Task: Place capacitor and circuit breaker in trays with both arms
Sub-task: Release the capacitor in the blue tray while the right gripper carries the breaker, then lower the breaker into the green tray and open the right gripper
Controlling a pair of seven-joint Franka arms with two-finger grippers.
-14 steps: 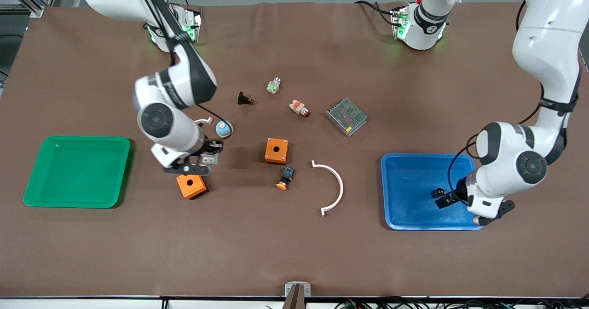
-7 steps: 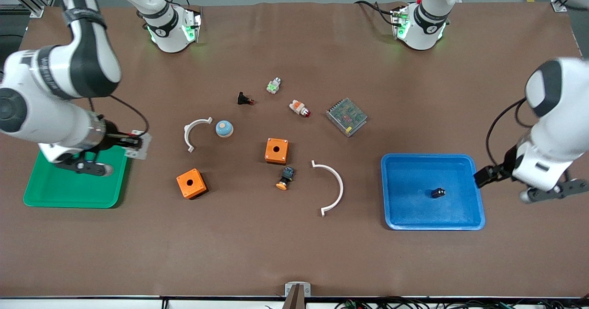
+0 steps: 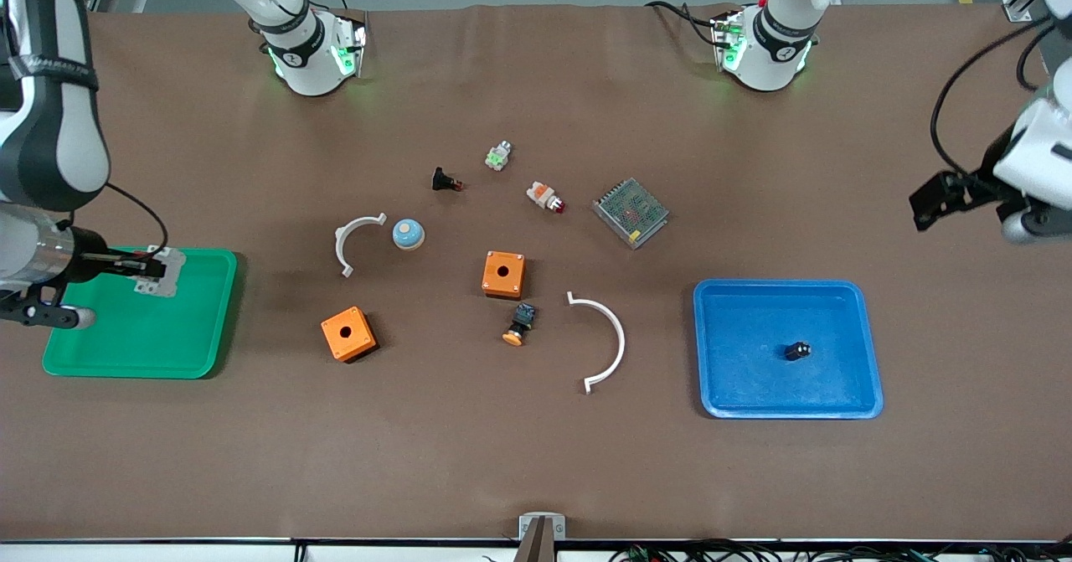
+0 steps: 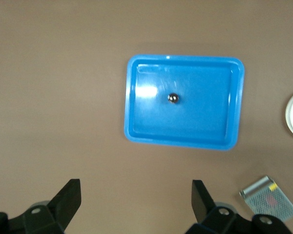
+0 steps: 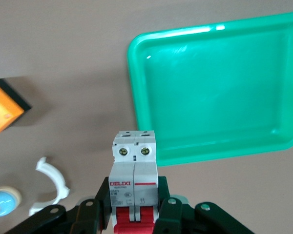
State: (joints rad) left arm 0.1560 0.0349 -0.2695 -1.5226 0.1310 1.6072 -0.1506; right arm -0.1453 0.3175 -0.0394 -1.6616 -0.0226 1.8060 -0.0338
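capacitor (image 3: pixel 797 350): lying in the blue tray (image 3: pixel 737 394), about mid-tray, toward the left arm's end of the table
circuit breaker (image 3: pixel 161 272): pinched in the right gripper (image 3: pixel 146 267), up over the green tray (image 3: pixel 117 361), red levers toward the wrist
left gripper (image 3: pixel 931 200): fingers spread wide, nothing held, in the air over bare table at the left arm's end, clear of the blue tray

Tiny black capacitor (image 3: pixel 798 350) lying in blue tray (image 3: pixel 846 394); white-grey circuit breaker (image 5: pixel 134 173), red levers showing, clamped in right pincer (image 5: pixel 135 214) above green tray (image 3: pixel 201 361).
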